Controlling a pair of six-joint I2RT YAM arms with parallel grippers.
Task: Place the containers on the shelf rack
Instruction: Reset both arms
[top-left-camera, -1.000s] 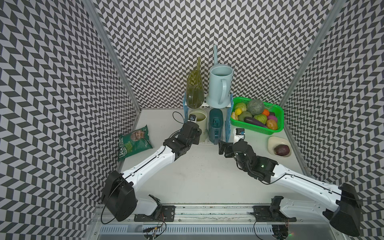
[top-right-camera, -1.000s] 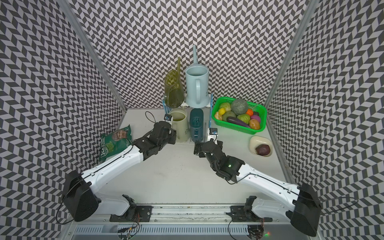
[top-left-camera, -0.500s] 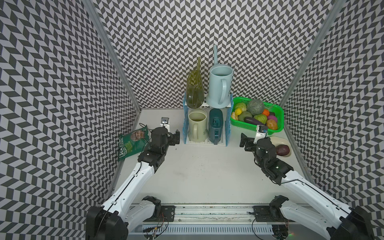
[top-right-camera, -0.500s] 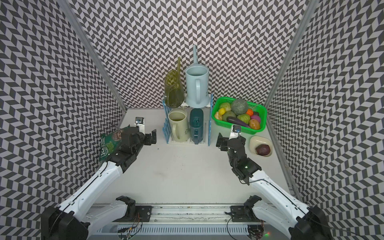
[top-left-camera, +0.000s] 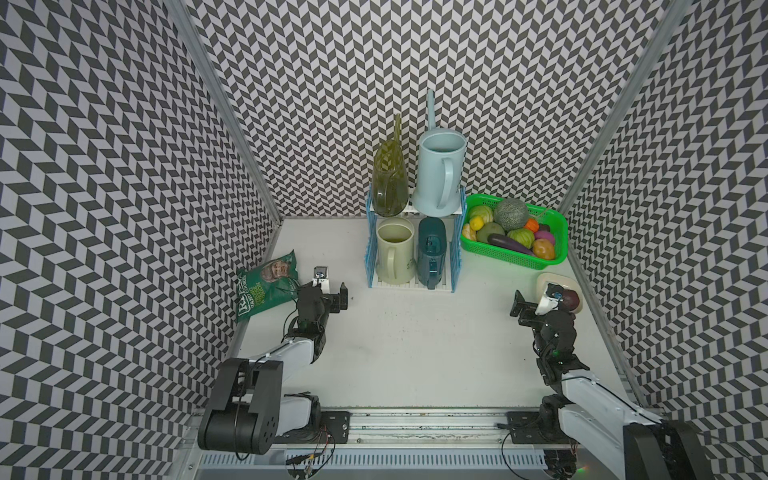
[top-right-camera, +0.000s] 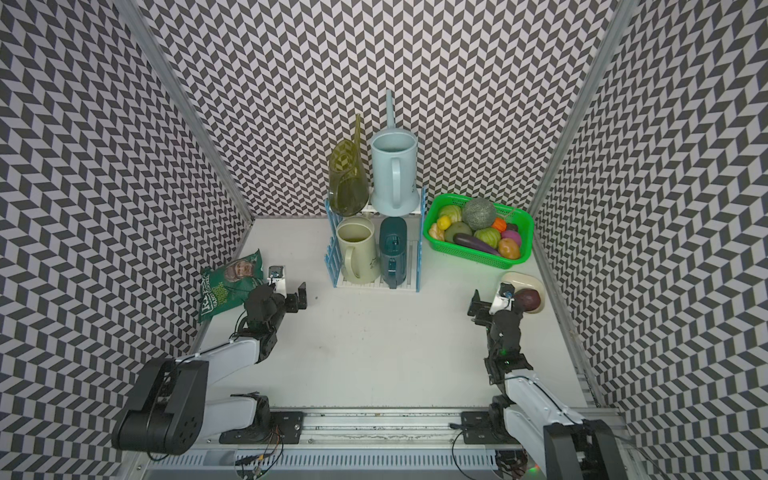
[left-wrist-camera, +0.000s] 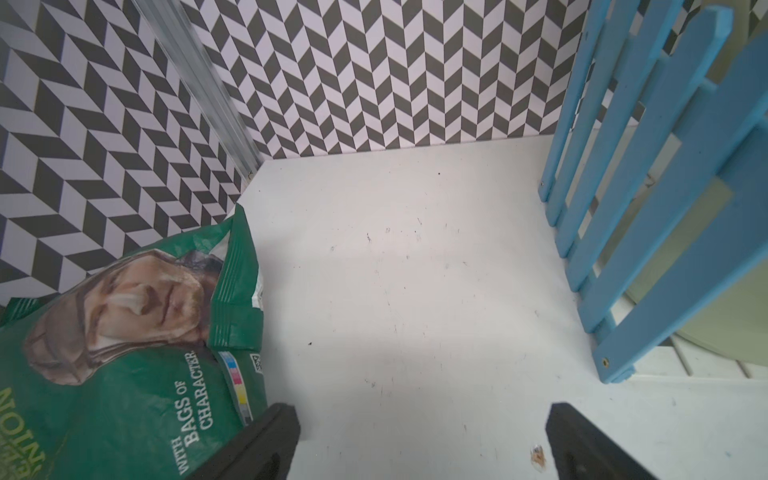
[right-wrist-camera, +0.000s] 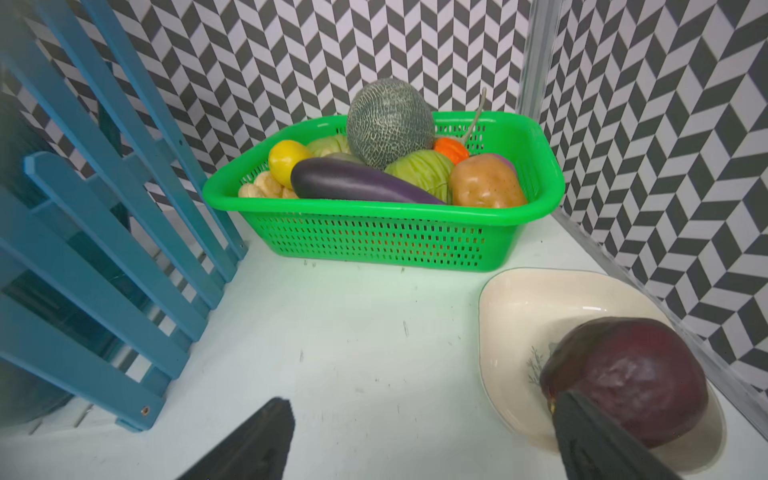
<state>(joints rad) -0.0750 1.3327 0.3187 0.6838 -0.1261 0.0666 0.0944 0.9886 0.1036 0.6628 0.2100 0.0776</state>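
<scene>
The shelf rack stands at the back middle in both top views, its blue picket side also in the left wrist view. On its upper tier stand the olive-green container and the pale blue one. The cream one and the dark teal one fill the lower tier. My left gripper hangs open and empty left of the rack, beside the chip bag; between its fingers lies bare table. Well right of the rack, my right gripper is open and empty too.
A green chip bag lies against the left wall. A green mesh basket of produce sits right of the rack. By the right wall a cream dish holds a dark purple fruit, close to my right gripper.
Both arms have drawn back from the rack, left arm leftward, right arm rightward. My left gripper has let go of the cream container and opened wide.
</scene>
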